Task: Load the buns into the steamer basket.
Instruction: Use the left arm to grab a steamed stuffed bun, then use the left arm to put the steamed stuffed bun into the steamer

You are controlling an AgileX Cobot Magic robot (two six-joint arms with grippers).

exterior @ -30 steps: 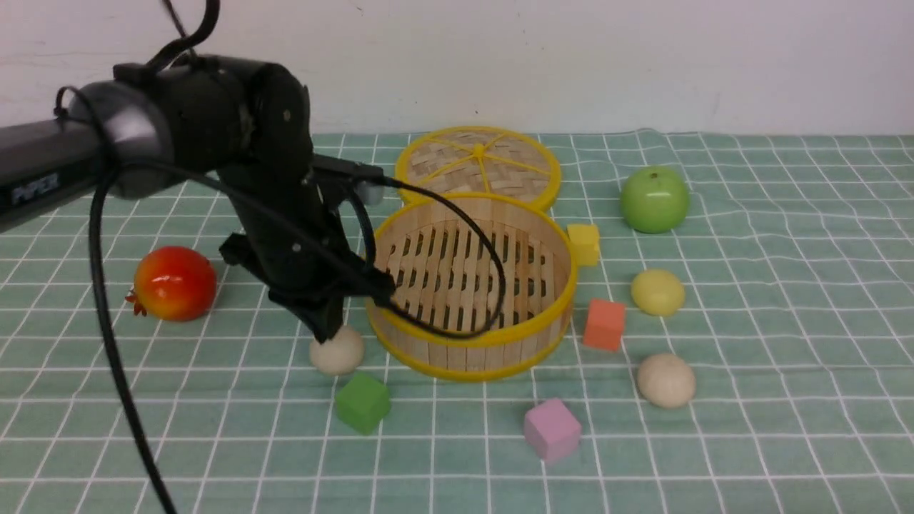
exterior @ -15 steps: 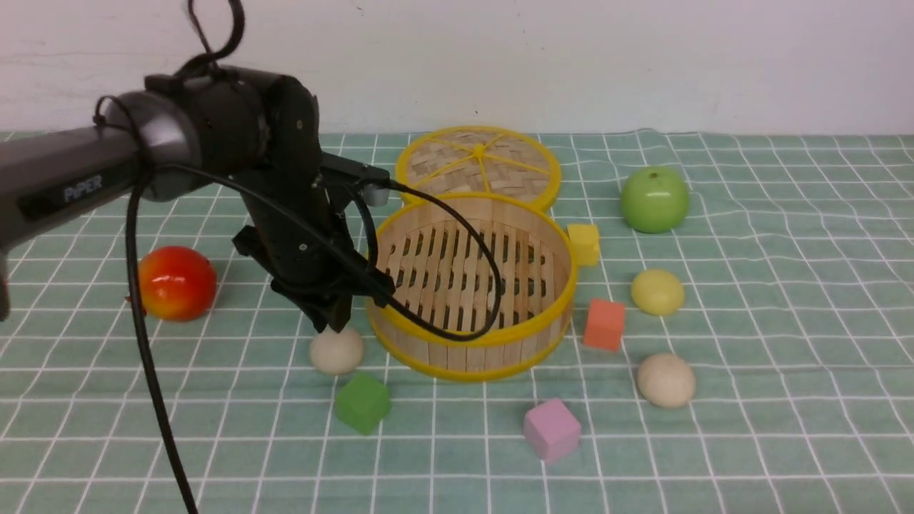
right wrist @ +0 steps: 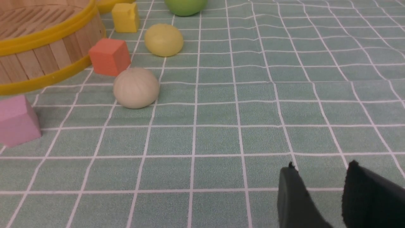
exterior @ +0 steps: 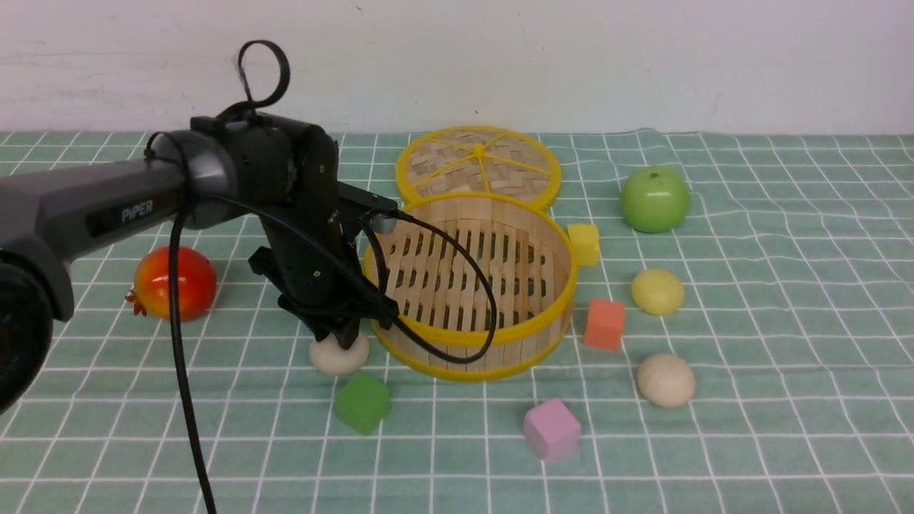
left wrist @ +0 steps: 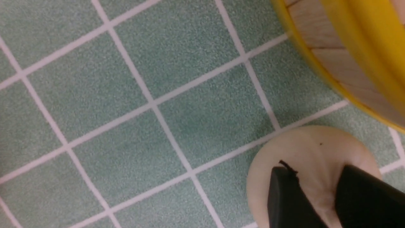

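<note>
Cream bun (exterior: 335, 359) sits left of steamer basket (exterior: 528, 348), second cream bun (exterior: 665, 380) and yellow bun (exterior: 658, 292) right.

The steamer basket (exterior: 468, 343) sits in the middle of the cloth (exterior: 785, 357), and the lid (exterior: 478, 160) lies flat just behind it. A pomegranate (exterior: 175, 283) lies well to the basket's left. Just beside the basket's front left wall is the first bun (exterior: 330, 359), with the left gripper (exterior: 343, 341) on top of it. The first block (exterior: 363, 402) lies before that bun.

Close on the basket's right, the second block (exterior: 584, 243) sits behind the third block (exterior: 604, 324). Farther right, from back to front, lie the apple (exterior: 654, 200), the second bun (exterior: 658, 292) and the third bun (exterior: 665, 380). The fourth block (exterior: 550, 429) lies before the basket.
</note>
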